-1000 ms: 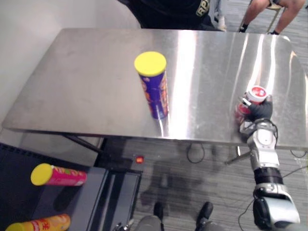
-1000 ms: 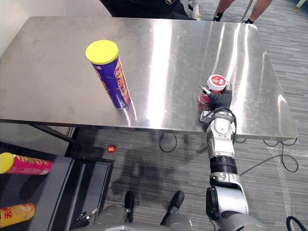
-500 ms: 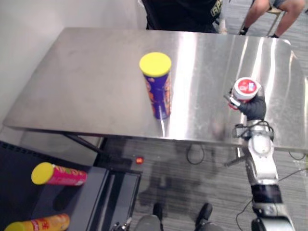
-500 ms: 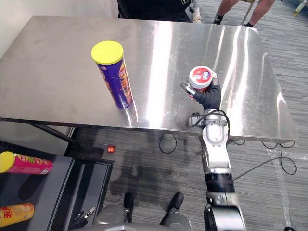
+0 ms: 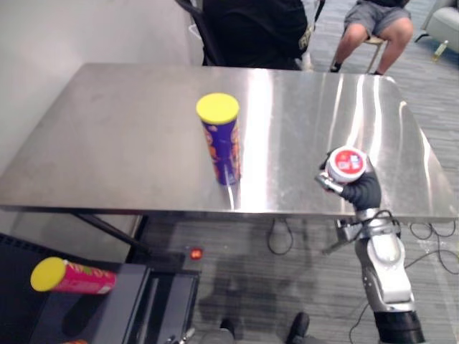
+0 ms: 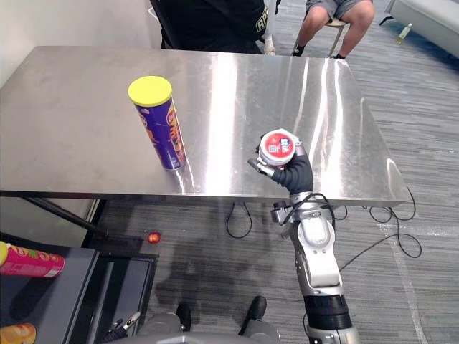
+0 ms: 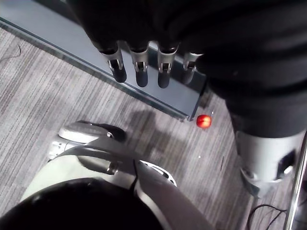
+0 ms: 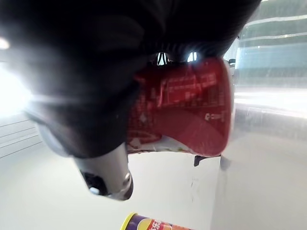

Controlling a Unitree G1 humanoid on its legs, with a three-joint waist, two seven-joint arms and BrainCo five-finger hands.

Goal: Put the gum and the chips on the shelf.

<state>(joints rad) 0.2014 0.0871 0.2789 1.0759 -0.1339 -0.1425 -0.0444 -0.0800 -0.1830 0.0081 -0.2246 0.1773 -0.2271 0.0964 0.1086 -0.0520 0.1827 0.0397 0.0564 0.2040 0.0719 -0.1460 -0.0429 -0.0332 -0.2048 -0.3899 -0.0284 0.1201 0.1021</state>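
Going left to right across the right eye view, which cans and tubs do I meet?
From the left: orange can and pink can → purple chips can → red gum tub, held in the right hand.

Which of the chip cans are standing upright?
The purple can with the yellow lid, on the steel table. The pink can and the orange can stand upright too, on the dark shelf below.
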